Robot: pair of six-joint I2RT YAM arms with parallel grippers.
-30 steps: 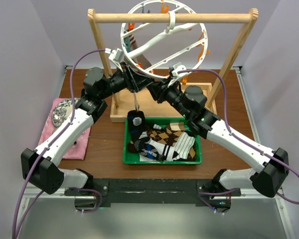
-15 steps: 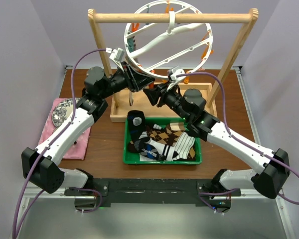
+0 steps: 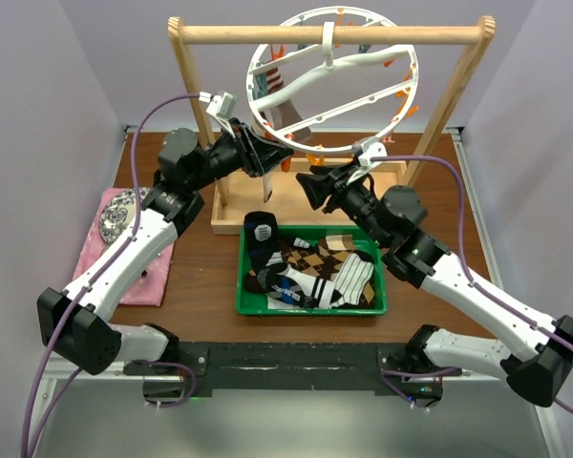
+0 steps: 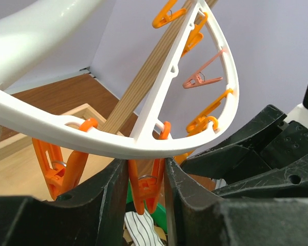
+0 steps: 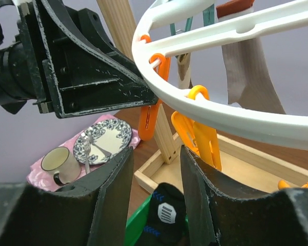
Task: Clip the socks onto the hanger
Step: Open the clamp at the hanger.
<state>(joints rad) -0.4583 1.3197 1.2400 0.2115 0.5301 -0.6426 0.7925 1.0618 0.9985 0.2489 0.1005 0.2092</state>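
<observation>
So, standing at this bench: there's a dark brown wood-grain table (image 3: 201,277), and at the far side a pale wooden frame (image 3: 220,34) with a round dowel across the top. The hanger (image 3: 363,59) hangs off that dowel by its white hook. It's a big glossy white plastic ring with curved crossbars, tilted rather than level. A beige ribbed sock (image 5: 246,77) with a rusty cuff is clipped up inside the ring and hangs limp.

Near the middle of the table sits a shiny green plastic tray (image 3: 241,281), rectangular, with the rest of the socks (image 3: 315,272) heaped in it. There's brown argyle, black-and-white stripes and a bit of blue, all soft and crumpled. A black sock (image 3: 261,229) with a white logo sits at the tray's far left corner.

Over on the left is a wrinkly pink cloth (image 3: 124,262) carrying a patterned round plate (image 3: 122,212) and a cream mug (image 5: 54,164).

The left gripper (image 4: 145,171) is up at the ring's lower left rim, its black fingers squeezed onto a smooth orange peg (image 4: 143,195) that fills the gap between them. The right gripper (image 5: 154,174) sits just right of it below the rim, jaws spread and nothing in them. More orange pegs dangle along the rim, plus a couple of teal pegs (image 5: 208,14).
</observation>
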